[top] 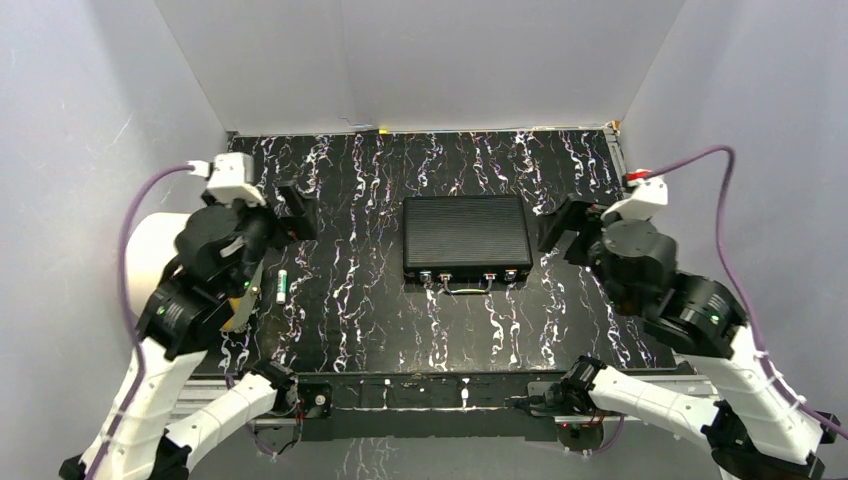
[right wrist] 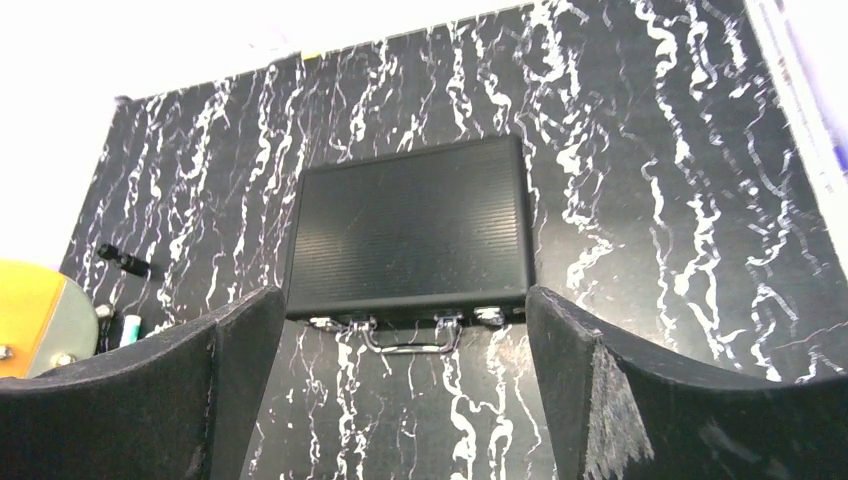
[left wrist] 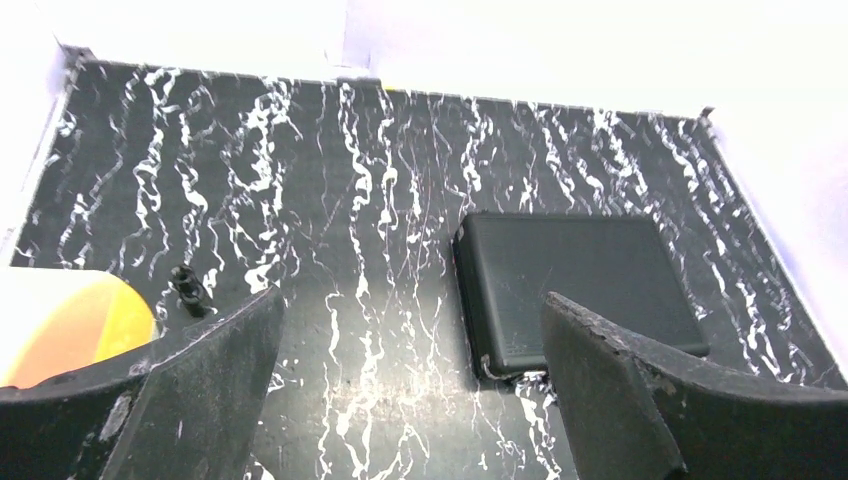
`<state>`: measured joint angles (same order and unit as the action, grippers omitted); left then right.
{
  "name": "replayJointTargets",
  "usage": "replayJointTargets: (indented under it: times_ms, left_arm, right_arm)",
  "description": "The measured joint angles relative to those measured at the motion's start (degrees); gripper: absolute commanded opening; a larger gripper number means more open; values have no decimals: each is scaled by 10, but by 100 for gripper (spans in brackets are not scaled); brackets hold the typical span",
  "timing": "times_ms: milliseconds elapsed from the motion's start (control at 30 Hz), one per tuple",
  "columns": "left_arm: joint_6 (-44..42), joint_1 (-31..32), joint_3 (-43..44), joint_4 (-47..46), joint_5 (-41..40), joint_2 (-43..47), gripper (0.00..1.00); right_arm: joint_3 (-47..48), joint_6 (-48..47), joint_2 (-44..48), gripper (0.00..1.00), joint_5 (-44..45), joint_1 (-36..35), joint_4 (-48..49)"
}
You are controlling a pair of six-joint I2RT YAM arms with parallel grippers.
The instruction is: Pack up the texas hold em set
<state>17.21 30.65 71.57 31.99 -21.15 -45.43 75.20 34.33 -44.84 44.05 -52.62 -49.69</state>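
Observation:
The texas hold em set shows only as its black ribbed briefcase (top: 466, 238), lying shut and flat in the middle of the table, with silver latches and the handle (right wrist: 410, 342) on its near edge. Chips, cards, buttons and die are out of view. My left gripper (top: 292, 214) hangs open to the left of the case and holds nothing. In the left wrist view the briefcase (left wrist: 585, 280) lies ahead and to the right of its gripper (left wrist: 410, 310). My right gripper (top: 560, 224) stands open just off the case's right edge. In the right wrist view the briefcase (right wrist: 410, 230) sits straight ahead between that gripper's (right wrist: 402, 300) spread fingers.
A big white drum with an orange face (top: 150, 250) lies at the table's left edge behind my left arm. A small green-and-white cylinder (top: 283, 285) rests on the black marbled table (top: 360, 300) near the left arm. A small black object (left wrist: 187, 285) lies left of the case.

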Motion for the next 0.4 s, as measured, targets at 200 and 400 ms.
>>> replayJointTargets:
  times_ms: [200, 400]
  left_arm:
    - [-16, 0, 72, 35, -4, 38, 98]
    - [-23, 0, 95, 56, 6, 44, 98]
  right_arm:
    - [58, -30, 28, 98, 28, 0, -42]
    - [76, -38, 47, 98, 45, 0, -62]
